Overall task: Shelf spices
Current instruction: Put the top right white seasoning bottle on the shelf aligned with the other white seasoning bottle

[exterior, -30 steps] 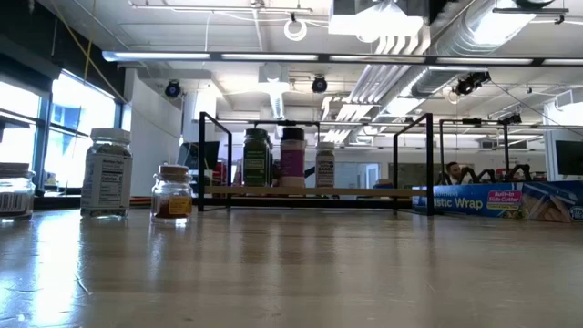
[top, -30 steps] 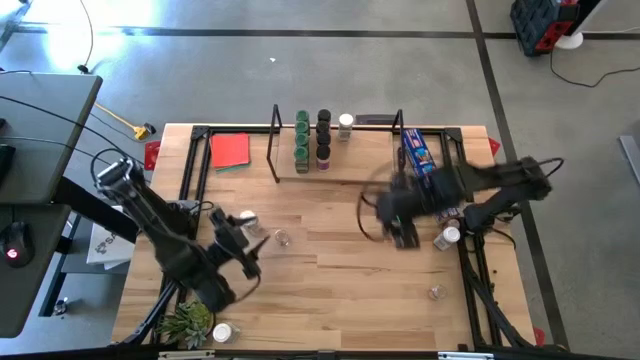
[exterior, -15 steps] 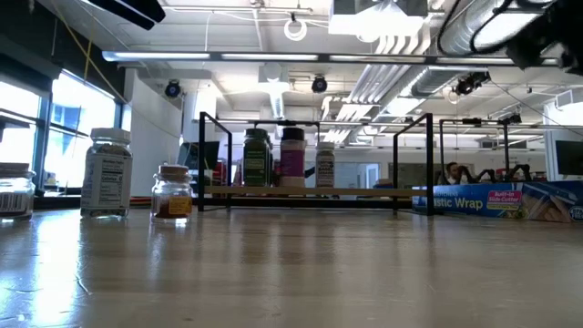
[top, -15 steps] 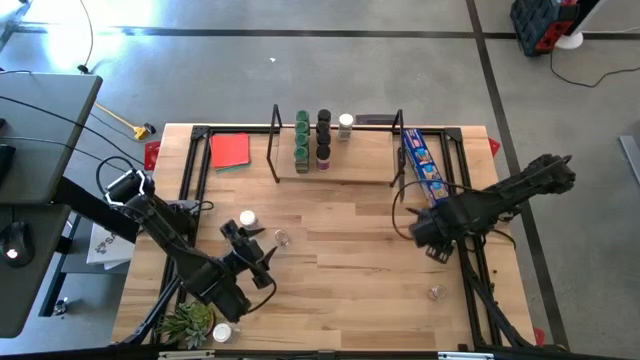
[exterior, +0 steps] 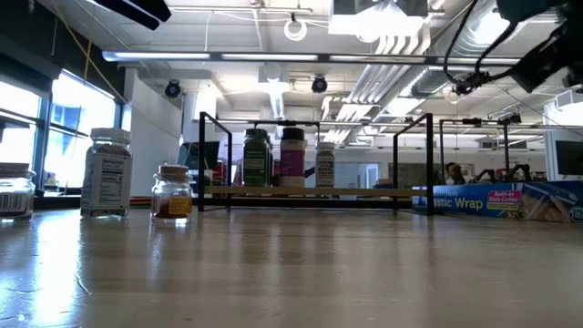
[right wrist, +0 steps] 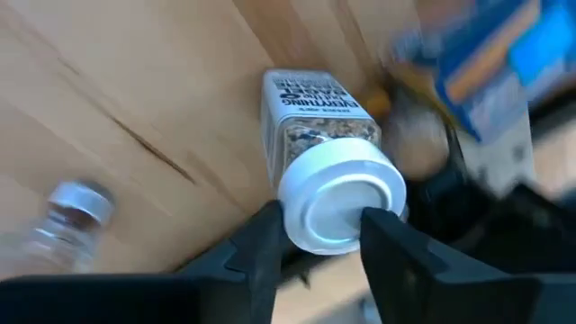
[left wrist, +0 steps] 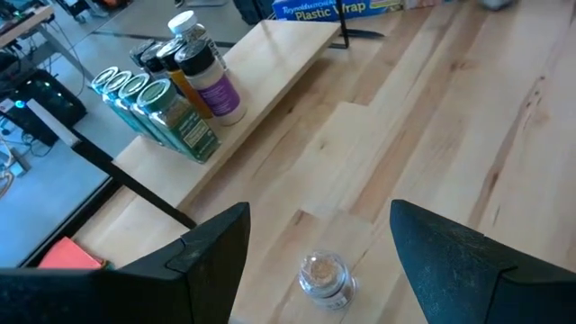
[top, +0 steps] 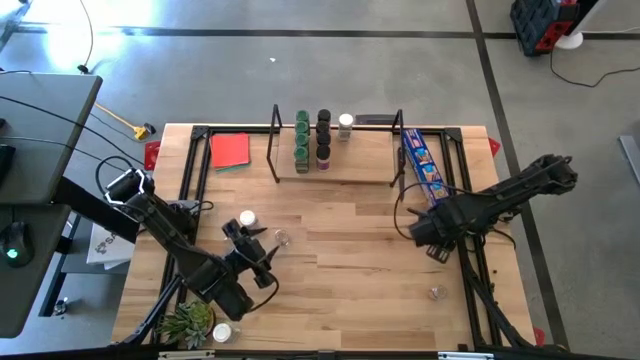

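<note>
The shelf holds jars with green, black and white lids, standing on its board. My right gripper hangs over a white-lidded seasoning jar. Its fingers stand on either side of the lid, with a gap between them. The jar's body points away from the fingers over the wood. My left gripper is open. It hovers just short of a small clear jar standing on the table. A taller white-lidded jar stands beside that one. My right gripper has a finger at each side of the white lid, coming at the jar from its lid end. The blurred wrist view does not settle whether the fingers touch the lid.
A long blue wrap packet lies along the table's right side, next to my right gripper. A small silver-lidded jar stands nearer the near edge. Another jar sits beside the green plant at the near left corner. A red square lies left of the shelf.
My right arm swung fast from near the table's middle toward the right edge, stopped over the white-lidded jar, which it now covers from above, then sank a good way. My left gripper shifted slightly toward the near right.
</note>
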### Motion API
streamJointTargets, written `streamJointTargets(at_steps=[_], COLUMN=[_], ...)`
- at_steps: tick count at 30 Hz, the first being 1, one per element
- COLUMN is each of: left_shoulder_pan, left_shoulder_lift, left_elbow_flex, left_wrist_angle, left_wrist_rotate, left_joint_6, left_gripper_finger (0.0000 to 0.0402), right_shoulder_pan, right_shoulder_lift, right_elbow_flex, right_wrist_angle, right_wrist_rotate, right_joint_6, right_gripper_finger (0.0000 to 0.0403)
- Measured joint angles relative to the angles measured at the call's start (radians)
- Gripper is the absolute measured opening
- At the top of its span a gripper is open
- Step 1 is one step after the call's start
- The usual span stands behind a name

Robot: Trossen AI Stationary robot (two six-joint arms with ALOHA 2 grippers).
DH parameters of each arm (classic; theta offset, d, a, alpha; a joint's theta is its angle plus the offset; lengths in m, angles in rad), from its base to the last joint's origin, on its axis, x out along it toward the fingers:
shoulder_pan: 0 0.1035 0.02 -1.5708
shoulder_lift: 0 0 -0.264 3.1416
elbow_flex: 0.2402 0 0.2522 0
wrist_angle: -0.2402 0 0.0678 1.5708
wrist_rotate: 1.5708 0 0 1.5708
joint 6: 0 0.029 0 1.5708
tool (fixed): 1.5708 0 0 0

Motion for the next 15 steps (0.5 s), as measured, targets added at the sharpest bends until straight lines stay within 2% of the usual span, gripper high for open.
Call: streamJointTargets(at_steps=[5,10,15], left_shoulder_pan=[-0.002,-0.002,-0.002], left_shoulder_lift=[0.000,0.000,0.000], left_elbow_flex=[0.000,0.000,0.000], left_wrist_angle=[0.015,0.025,0.025], left_wrist_rotate=[0.000,0.001,0.002], left_joint_6=[-0.003,0.004,0.004], left_gripper_finger=[0.0262,0.0262,0.0262], right_shoulder_pan=[0.000,0.004,0.027], right_shoulder_lift=[0.002,0.002,0.003], right_elbow_flex=[0.069,0.107,0.158], right_wrist_angle=[0.108,0.252,0.259], right_wrist_rotate=[0.085,0.089,0.090], right_joint_6=[-0.113,-0.331,-0.464], right_gripper_finger=[0.0118,0.0117,0.0117])
